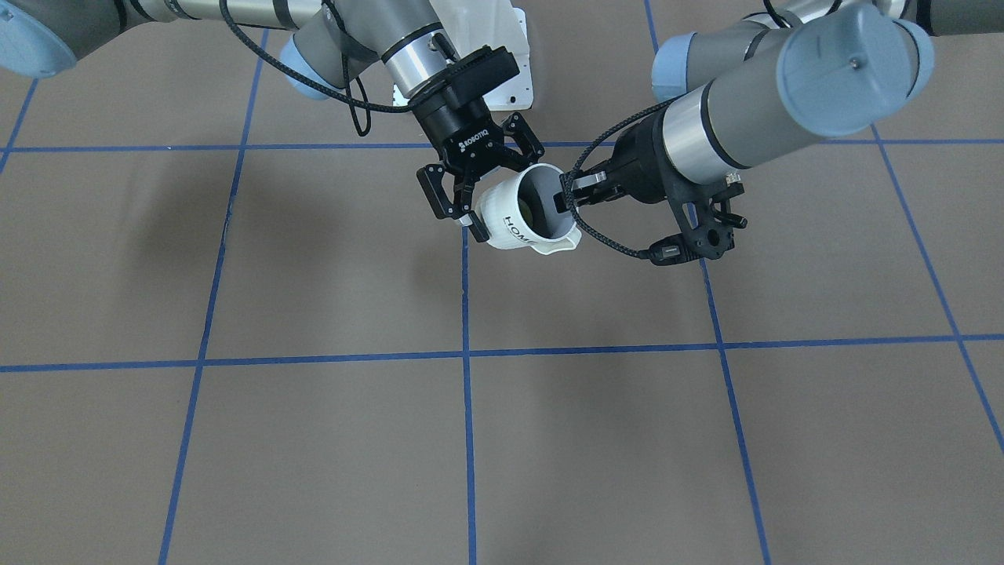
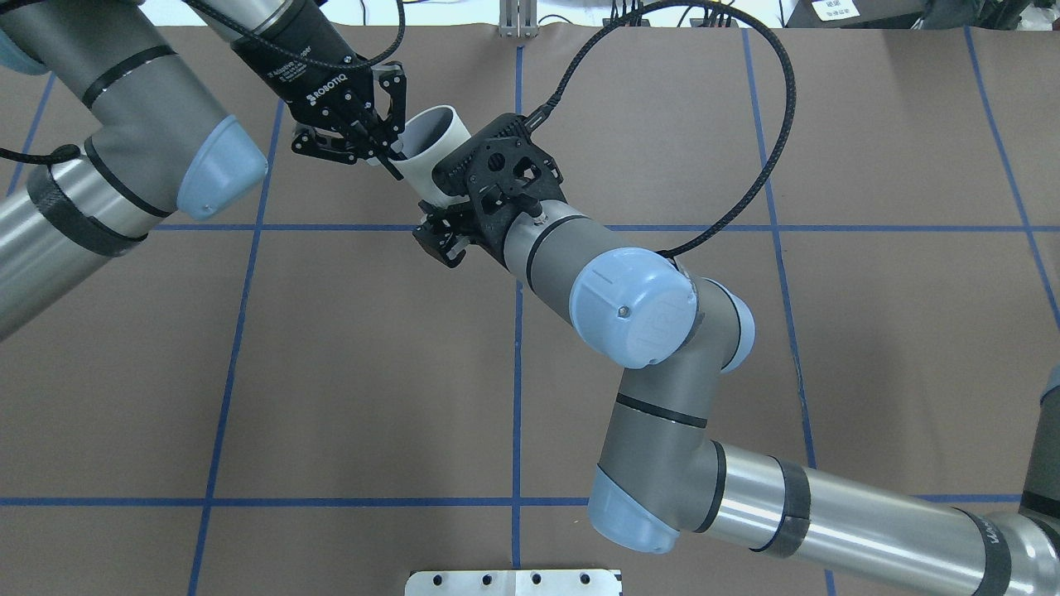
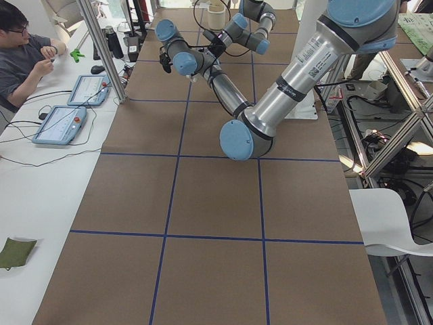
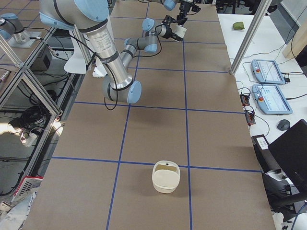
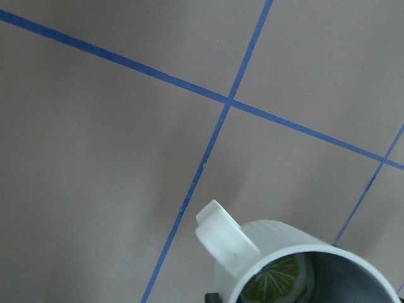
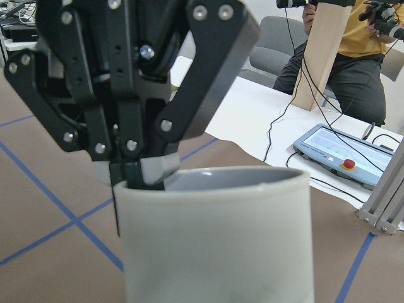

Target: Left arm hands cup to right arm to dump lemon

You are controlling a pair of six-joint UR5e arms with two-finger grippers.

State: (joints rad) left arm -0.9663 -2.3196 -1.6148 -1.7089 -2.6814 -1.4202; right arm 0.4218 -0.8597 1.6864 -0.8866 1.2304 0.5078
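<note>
The cream cup (image 1: 510, 216) marked "HOME" hangs tilted in the air between the two grippers. My left gripper (image 1: 563, 198), with the braided cable, is shut on the cup's rim. The left wrist view shows the cup (image 5: 297, 265) with a lemon slice (image 5: 278, 281) inside it. My right gripper (image 1: 506, 188), printed "ROBOTIQ", is open, with its splayed fingers on either side of the cup's bottom end. From overhead, the cup (image 2: 431, 136) lies between the right gripper (image 2: 396, 124) (image 2: 443, 219) and the left gripper. The right wrist view shows the cup's side (image 6: 214, 233) and a left finger pad (image 6: 154, 170) on its rim.
A cream bowl-like container (image 4: 166, 177) stands on the brown table, far from the arms. A white mount plate (image 1: 510, 71) lies behind the grippers. Blue tape lines grid the table. An operator (image 3: 20, 54) and tablets (image 3: 61, 125) are at the table's side.
</note>
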